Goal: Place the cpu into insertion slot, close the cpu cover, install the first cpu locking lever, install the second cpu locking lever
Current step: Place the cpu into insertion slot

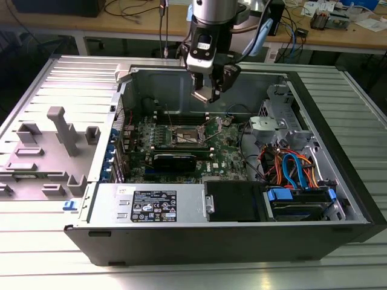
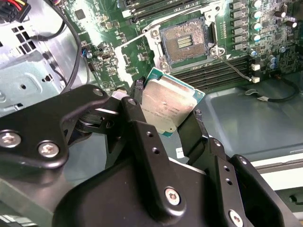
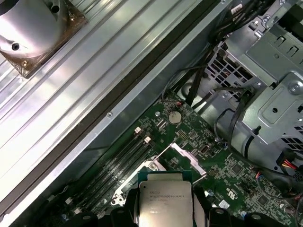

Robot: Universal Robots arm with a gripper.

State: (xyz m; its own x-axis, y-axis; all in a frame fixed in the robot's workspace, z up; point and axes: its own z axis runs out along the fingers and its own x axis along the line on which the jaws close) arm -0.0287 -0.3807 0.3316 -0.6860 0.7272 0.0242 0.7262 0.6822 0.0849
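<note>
My gripper hangs inside the open computer case, above the green motherboard, and is shut on the cpu. The cpu is a flat silver-grey square with a green edge, clamped by its sides between the two black fingers. In the first wrist view the cpu sits just short of the socket area. The insertion slot lies open on the board below, its dark pin field bare inside a silvery rim. The cpu cover stands raised beside it.
Black memory slots run alongside the socket. A drive cage with orange and blue cables fills the case on the exterior view's right. The power supply lies along the front. Grey fixtures stand on the ribbed table on the exterior view's left.
</note>
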